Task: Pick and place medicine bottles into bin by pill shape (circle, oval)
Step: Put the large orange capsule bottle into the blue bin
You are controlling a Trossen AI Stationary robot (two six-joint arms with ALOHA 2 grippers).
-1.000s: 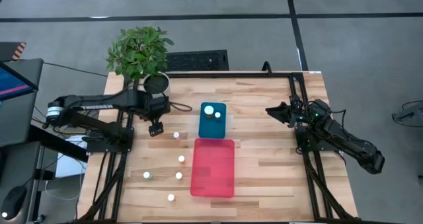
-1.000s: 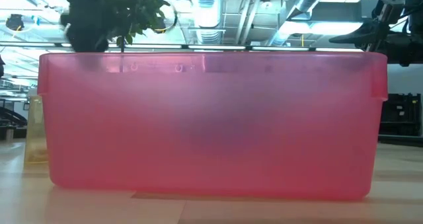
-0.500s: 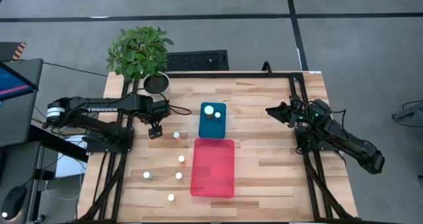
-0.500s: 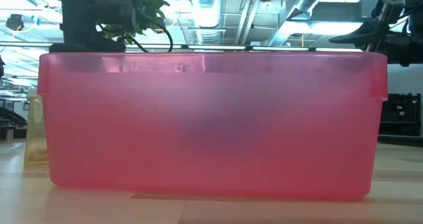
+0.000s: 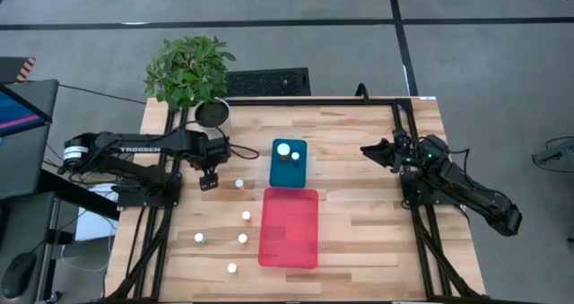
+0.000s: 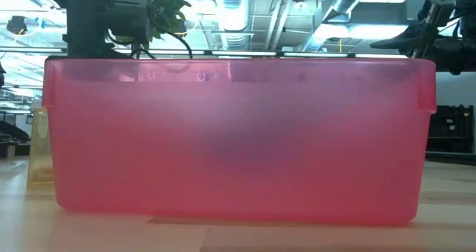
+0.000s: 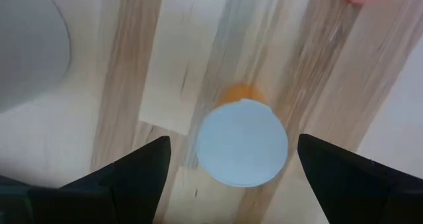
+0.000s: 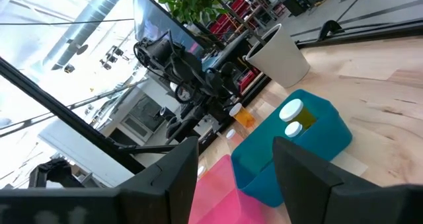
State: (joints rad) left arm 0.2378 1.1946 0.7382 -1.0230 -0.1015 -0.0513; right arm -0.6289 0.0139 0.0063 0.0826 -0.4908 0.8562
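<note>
Here, bottle (image 7: 243, 142) between spread left end effector (image 7: 231, 168) fingers (image 7: 139, 174).

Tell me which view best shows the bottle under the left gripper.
The left wrist view: the orange bottle sits centred between open fingers. The high view hides it under the gripper; the right wrist view shows it distantly; the low view hides it.
</note>
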